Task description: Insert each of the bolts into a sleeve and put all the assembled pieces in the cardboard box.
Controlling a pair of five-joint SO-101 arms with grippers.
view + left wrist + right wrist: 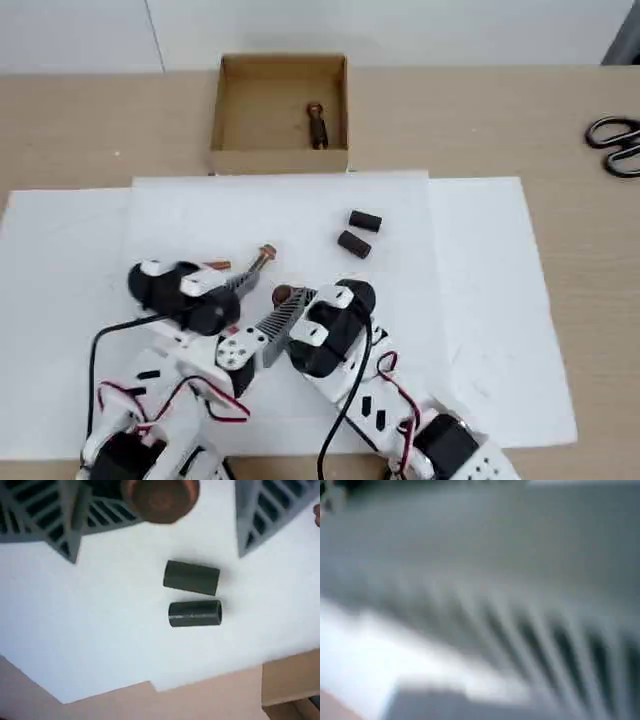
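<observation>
**A:** Starting on the left, the left claw (157, 552) is spread wide and released. A bolt head (160, 497) sits inside the gap, and the right claw is pinching it.

**B:** Any loose hardware?

**A:** From above, a bolt (262, 257) lies on the white paper (480, 300) among the crowded arms, its long axis roughly side to side. A second bolt's head (282, 294) is just beside it. That second one is what the wrist camera is seeing.

**B:** And the target?

**A:** Moving right, the near sleeve (354, 244) and far sleeve (365, 221) lie side by side, just apart. They're ahead of the left claw, towards the cardboard box (215, 120). Here's the key point: they lie broadside to that claw, long axes across its line, so I reckon a bolt has to come round to an open end. The arm entering from the right of that overhead picture looks nearer to them.

**B:** And the right claw (530, 635)?

**A:** It's clenched on the second bolt.
</observation>
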